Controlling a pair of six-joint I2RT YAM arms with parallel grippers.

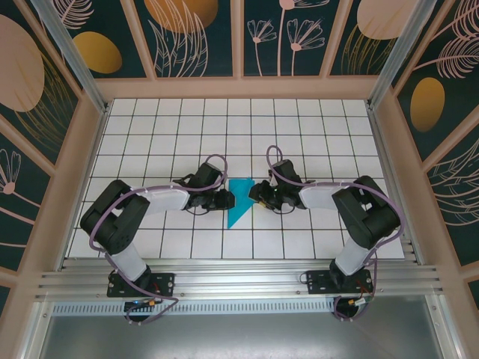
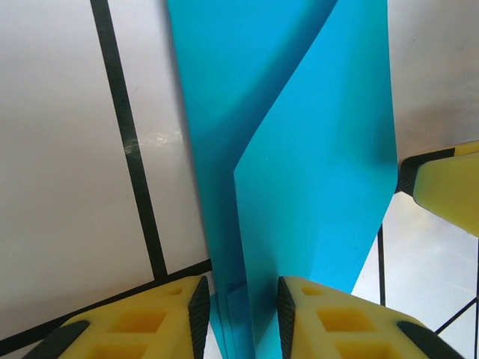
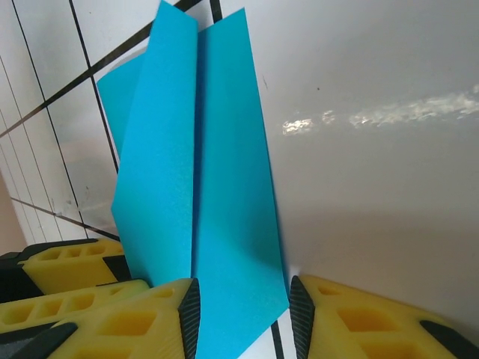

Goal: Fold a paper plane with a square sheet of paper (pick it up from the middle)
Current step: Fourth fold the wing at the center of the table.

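- The white gridded table (image 1: 150,134) carries the work at its middle, between the two arms, which reach inward from either side.
- The folded teal paper (image 1: 239,202) sits there, just between the two grippers. From above it reads as a shape broad at the far end and tapering to a point at the near end.
- The sheet is no longer a flat square. The left wrist view shows several layers and a slanting folded edge; the right wrist view shows a long crease with a panel on each side.
- Judged from that, the early folds are done. The narrow dart is not yet formed, so the wing folds and final flattening probably remain.
- The left gripper (image 1: 223,199) has its jaws narrow, with the paper's stacked layers running between the pads (image 2: 198,307). Whether they truly clamp cannot be told.
- The right gripper (image 1: 258,196) is also narrow, the paper spanning its gap; a firm pinch cannot be confirmed.
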